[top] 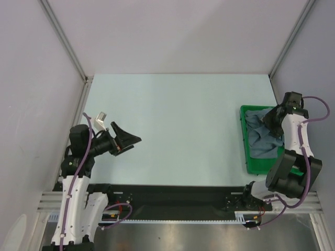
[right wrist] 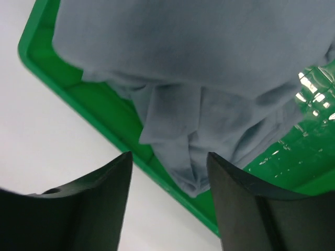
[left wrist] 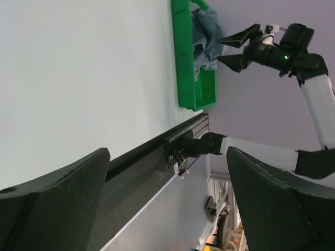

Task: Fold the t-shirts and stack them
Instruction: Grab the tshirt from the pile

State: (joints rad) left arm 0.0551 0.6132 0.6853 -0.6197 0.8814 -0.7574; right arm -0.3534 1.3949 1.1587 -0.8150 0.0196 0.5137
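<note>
The views together show crumpled slate blue-grey cloth t-shirts (right wrist: 209, 63) lying against green plastic tray (right wrist: 94, 99) rim, right gripper (right wrist: 168, 157) spread wide above, left gripper (left wrist: 167, 157) wide too, pale table (top: 172, 115) bare between arms.

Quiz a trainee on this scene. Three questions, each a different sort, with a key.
1. Fill in: the left gripper and the right gripper are both ___ (open or shut).
2. Which one hangs over the tray? A. left gripper B. right gripper C. neither
3. True or false: the t-shirts lie crumpled in the tray.

Key: 1 open; 2 B; 3 true.
</note>
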